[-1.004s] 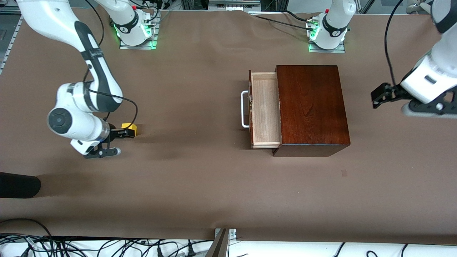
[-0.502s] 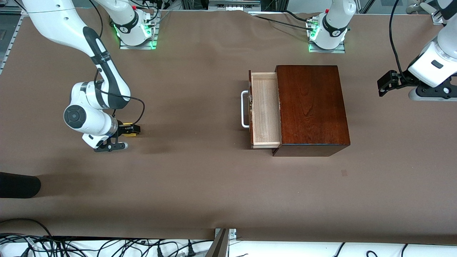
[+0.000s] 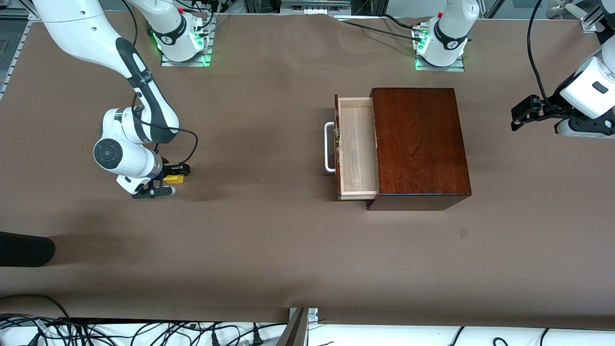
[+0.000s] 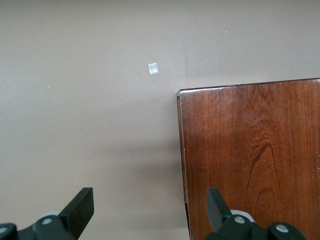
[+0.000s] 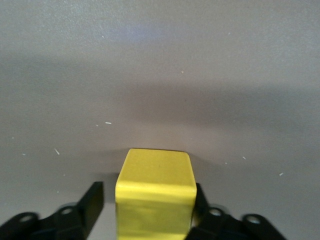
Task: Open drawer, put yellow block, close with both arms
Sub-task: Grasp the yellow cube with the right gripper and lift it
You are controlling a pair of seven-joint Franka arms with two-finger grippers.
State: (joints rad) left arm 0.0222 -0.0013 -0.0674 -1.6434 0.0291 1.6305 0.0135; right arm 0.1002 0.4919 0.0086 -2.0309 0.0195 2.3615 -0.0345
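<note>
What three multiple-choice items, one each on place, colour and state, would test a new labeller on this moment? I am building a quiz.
1. Where is the yellow block?
A. in the drawer
B. on the table toward the right arm's end
C. on top of the box

2. What colour is the drawer's handle?
A. white
B. black
C. yellow

3. How is the drawer?
A. shut
B. lifted out of the box
C. pulled out and empty

Answers:
1 B: the block sits on the table between the fingers of the right gripper, apart from the box.
2 A: the front view shows a white bar.
3 C: its pale tray shows bare wood.

The left gripper hangs open over the box's edge.
</note>
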